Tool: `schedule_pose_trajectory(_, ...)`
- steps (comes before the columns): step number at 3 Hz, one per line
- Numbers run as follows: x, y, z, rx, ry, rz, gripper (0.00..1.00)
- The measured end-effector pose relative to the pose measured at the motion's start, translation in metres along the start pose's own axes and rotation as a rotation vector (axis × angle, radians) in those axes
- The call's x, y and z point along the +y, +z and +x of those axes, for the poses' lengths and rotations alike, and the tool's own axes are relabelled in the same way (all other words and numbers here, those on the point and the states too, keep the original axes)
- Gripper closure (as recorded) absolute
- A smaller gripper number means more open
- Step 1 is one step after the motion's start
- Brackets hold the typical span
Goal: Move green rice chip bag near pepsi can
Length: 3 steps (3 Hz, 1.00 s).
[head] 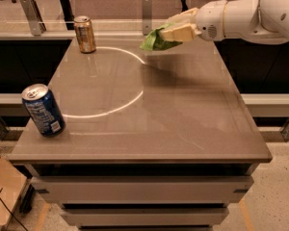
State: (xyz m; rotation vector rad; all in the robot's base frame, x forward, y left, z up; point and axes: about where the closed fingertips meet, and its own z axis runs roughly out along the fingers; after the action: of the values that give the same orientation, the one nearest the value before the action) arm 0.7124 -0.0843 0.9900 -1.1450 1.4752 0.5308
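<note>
Pincer [171,32]: closed on the green rice chip bag [153,41], gripping its right end. The bag is held clear of the tabletop [183,114], above the far edge, right of centre. White arm [241,18] enters from the upper right.

Pepsi can [43,110]: stands at the near left edge, well apart from the bag.

Gold-brown can [85,34]: upright at the far left corner, just beside a bright ring of light [135,100] on the tabletop.
</note>
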Motion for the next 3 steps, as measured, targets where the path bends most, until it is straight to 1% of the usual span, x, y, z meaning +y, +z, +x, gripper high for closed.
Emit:
schedule_pose_trajectory(1,0.052,0.001,-0.018,-0.04,-0.042,-0.117,1.0)
schedule_pose_trajectory(2,0.121,0.006,-0.032,-0.082,-0.077,-0.249,1.0)
schedule_pose_trajectory(3,0.12,0.006,-0.033,-0.082,-0.078,-0.247,1.0)
